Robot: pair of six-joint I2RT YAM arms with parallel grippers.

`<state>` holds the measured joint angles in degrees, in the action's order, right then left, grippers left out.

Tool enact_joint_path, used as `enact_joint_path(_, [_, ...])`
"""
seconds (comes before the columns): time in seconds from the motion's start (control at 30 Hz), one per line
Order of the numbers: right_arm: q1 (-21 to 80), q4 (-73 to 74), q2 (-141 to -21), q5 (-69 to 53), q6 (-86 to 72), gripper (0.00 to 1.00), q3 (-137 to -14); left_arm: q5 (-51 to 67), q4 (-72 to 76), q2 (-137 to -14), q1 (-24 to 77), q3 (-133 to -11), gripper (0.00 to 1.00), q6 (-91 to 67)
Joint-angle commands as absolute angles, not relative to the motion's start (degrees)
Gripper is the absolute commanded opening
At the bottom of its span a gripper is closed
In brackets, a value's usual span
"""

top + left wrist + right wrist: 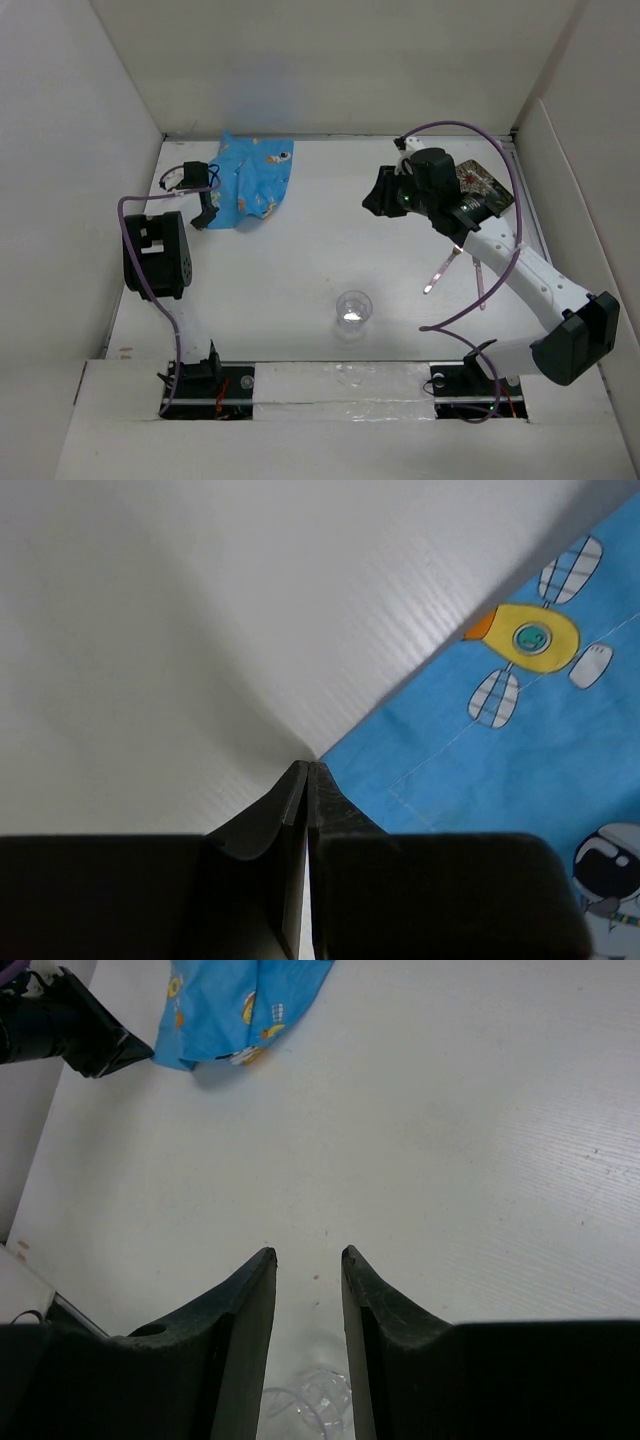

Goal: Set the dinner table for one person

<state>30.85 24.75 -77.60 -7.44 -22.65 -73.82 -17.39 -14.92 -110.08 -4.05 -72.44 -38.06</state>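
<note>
Two grippers work over the table (300, 260), the wide white surface that fills the floor of the walled cell and lies under both of them.

The left gripper (201, 220) is at the table's far left. Its jaws are pressed together with no gap, as the left wrist view (308, 768) shows. The tips point down at the table (150, 630) and meet right at the edge of the blue mat (500, 780). I cannot tell whether any cloth is caught between them. In the top view the mat (255, 180) lies rumpled against the far edge, just to the right of this gripper.

The right gripper (372, 198) is over the far middle of the table, well apart from the mat. Its jaws stand a narrow way apart with nothing between them, and the right wrist view (305, 1252) shows bare table (450, 1140) through the gap.

A clear cup (353, 308) stands on the table near the middle of the near side. It also shows at the bottom of the right wrist view (312, 1405), below the fingertips.

A patterned plate (485, 185) sits at the far right, partly hidden by the right arm. Thin pink utensils (441, 271) lie on the table nearer than the plate, beside that arm.
</note>
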Motion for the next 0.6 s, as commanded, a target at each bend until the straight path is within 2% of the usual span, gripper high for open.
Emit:
enact_joint_path(0.0, [31.46, 20.57, -77.78, -8.52, -21.53, 0.38, -76.2, -18.8, -17.31, -104.42, -3.69, -70.58, 0.0, -35.69])
enact_joint_path(0.03, [31.46, 20.57, -78.04, -8.87, -21.53, 0.38, -76.2, -19.68, -18.1, -104.24, -3.17, -70.58, 0.0, -35.42])
enact_joint_path(0.1, [31.46, 20.3, -78.49, -9.31, -21.53, 0.38, -76.11, -20.65, -18.37, -103.62, -2.64, -70.4, 0.14, -34.72])
enact_joint_path(0.17, [31.46, 20.22, -78.92, -9.75, -21.53, 0.38, -76.03, -22.23, -18.63, -103.01, -1.32, -70.4, 0.23, -33.93])
enact_joint_path(0.2, [31.46, 20.21, -79.1, -9.84, -21.71, 0.38, -75.94, -22.58, -18.46, -102.92, -0.19, -70.49, 0.34, -33.66])
enact_joint_path(0.3, [32.08, 20.21, -79.01, -9.93, -21.8, 0.38, -75.85, -23.29, -18.37, -103.79, 1.58, -71.54, 0.5, -32.52])
enact_joint_path(0.57, [32.61, 20.74, -77.52, -8.44, -21.88, 0.38, -74.88, -24.34, -21.26, -112.57, 2.2, -76.9, 0.51, -31.2])
